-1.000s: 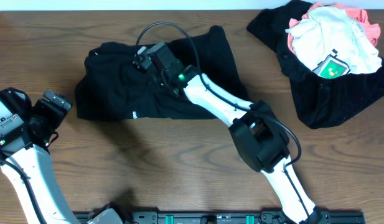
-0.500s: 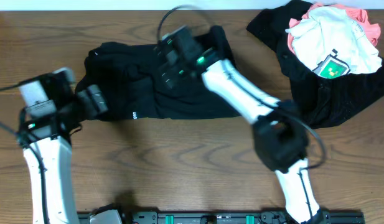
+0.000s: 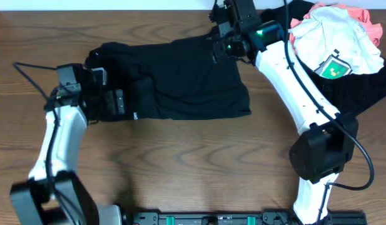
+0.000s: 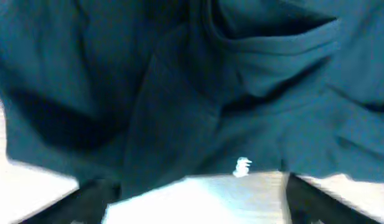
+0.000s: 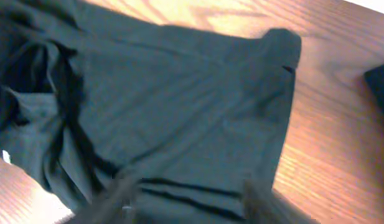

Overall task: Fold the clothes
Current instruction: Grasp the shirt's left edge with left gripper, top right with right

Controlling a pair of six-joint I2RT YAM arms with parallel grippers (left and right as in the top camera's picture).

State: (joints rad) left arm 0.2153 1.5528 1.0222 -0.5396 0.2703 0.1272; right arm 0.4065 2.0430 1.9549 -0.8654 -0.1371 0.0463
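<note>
Black shirt (image 3: 180, 78) lay flat on the table (image 3: 180, 169); we saw the left gripper (image 3: 121, 102) wide at its edge, and the right gripper (image 3: 219, 49) wasn't holding it.

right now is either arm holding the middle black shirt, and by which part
No, neither is. The left fingers, open over the left edge of the black shirt, grip nothing. The right fingers are above its far edge, not holding it.

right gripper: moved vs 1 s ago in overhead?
Yes. The right gripper has gone from the middle of the black shirt to its far right corner, closer to the white shirt with green print, which has not shifted.
</note>
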